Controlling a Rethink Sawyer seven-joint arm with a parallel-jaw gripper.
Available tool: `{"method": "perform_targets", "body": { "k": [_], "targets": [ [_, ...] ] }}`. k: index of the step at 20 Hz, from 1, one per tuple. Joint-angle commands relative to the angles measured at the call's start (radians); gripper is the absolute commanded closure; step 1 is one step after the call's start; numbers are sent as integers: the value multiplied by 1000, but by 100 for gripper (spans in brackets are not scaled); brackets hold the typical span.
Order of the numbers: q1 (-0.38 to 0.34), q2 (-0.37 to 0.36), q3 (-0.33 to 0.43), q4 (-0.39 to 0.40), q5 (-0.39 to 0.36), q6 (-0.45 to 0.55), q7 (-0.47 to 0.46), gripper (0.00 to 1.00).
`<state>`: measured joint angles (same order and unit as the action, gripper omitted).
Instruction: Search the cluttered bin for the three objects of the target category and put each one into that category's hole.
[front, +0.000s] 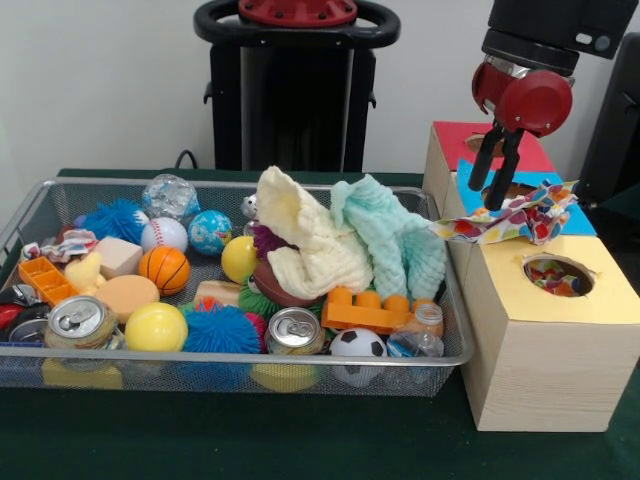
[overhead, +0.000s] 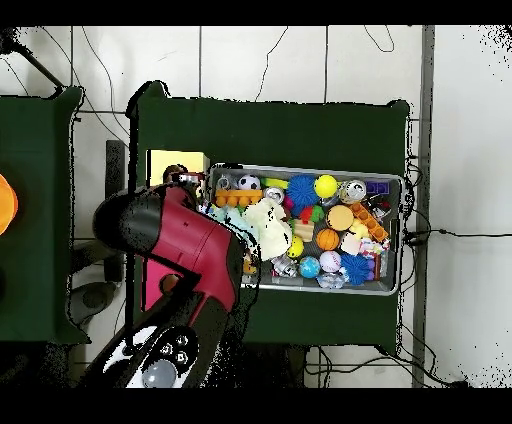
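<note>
One printed wrapper lies at the left end of the wire bin, still to be fetched. My gripper is open near a second wrapper just beside the yellow box's hole. Colourful print already shows inside, so I judge one delivered.

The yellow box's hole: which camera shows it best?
The front view. There the hole in the yellow-topped box is unobstructed, with colourful print visible inside. In the overhead view only a strip of the box shows; the arm covers much of it, and the hole is hard to make out.
</note>
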<state>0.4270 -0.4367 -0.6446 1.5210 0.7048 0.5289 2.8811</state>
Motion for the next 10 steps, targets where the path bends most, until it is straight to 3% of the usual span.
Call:
{"method": "perform_targets", "body": {
  "k": [1,10],
  "targets": [
    [12,27,144,3,58,67,265,0],
    [20,40,157,22,81,37,242,0]
  ]
}}
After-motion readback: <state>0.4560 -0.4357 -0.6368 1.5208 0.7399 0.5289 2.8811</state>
